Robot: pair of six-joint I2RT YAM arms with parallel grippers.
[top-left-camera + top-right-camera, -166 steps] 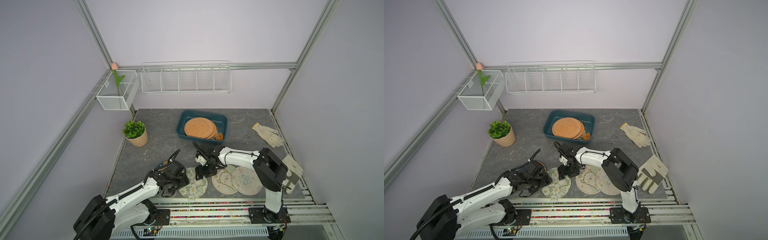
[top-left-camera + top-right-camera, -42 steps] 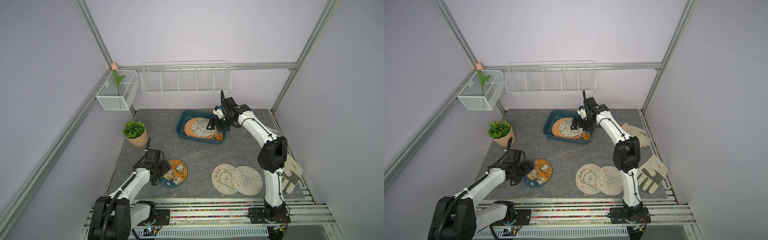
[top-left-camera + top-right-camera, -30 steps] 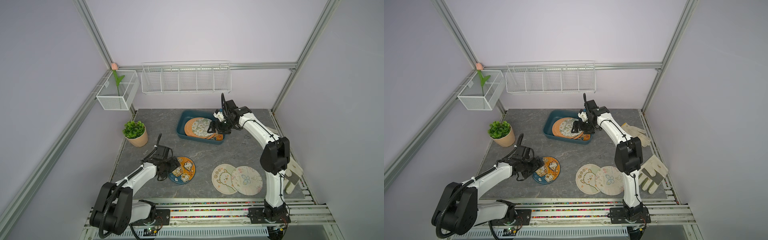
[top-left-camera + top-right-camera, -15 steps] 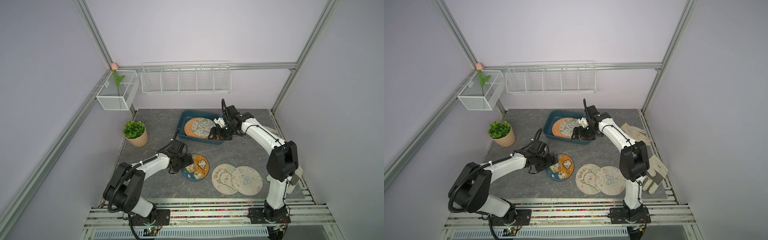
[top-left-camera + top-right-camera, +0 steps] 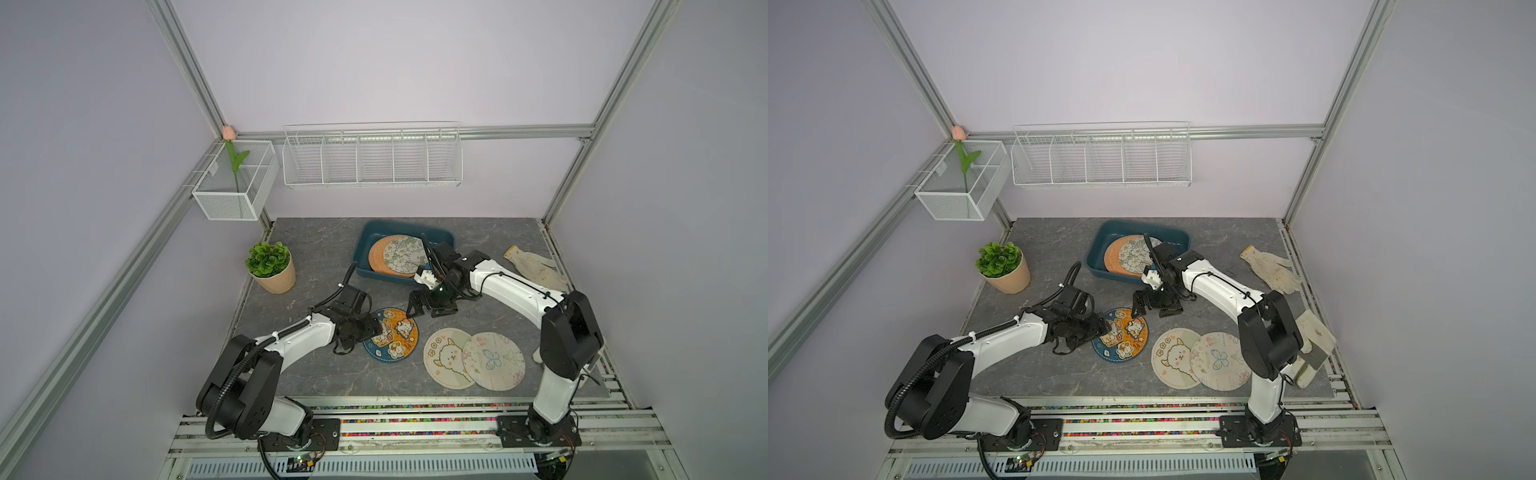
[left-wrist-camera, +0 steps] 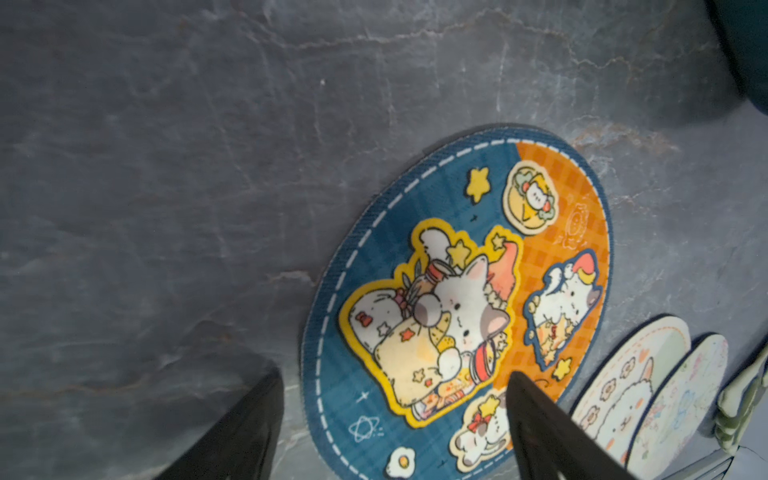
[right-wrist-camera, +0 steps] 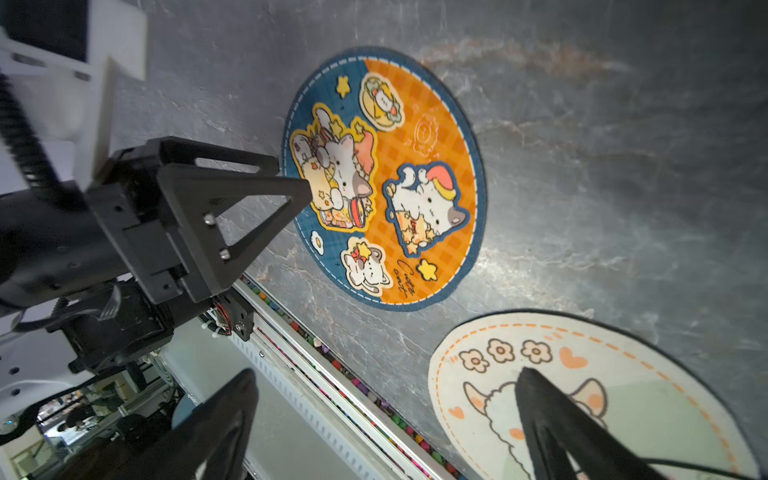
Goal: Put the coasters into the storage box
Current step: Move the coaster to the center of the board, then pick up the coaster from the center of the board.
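Top view: storage box [image 5: 438, 239] w/ stacked coasters [image 5: 405, 254].

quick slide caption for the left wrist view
Left hand open, straddling the edge of the blue-and-orange cat coaster lying flat on the grey table.

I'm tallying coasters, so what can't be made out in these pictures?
- Both top views: the count in the storage box; the floral coaster covers the stack, and the right arm hides the box's near corner.
- Right wrist view: the alpaca coaster, cut off by the frame edge.
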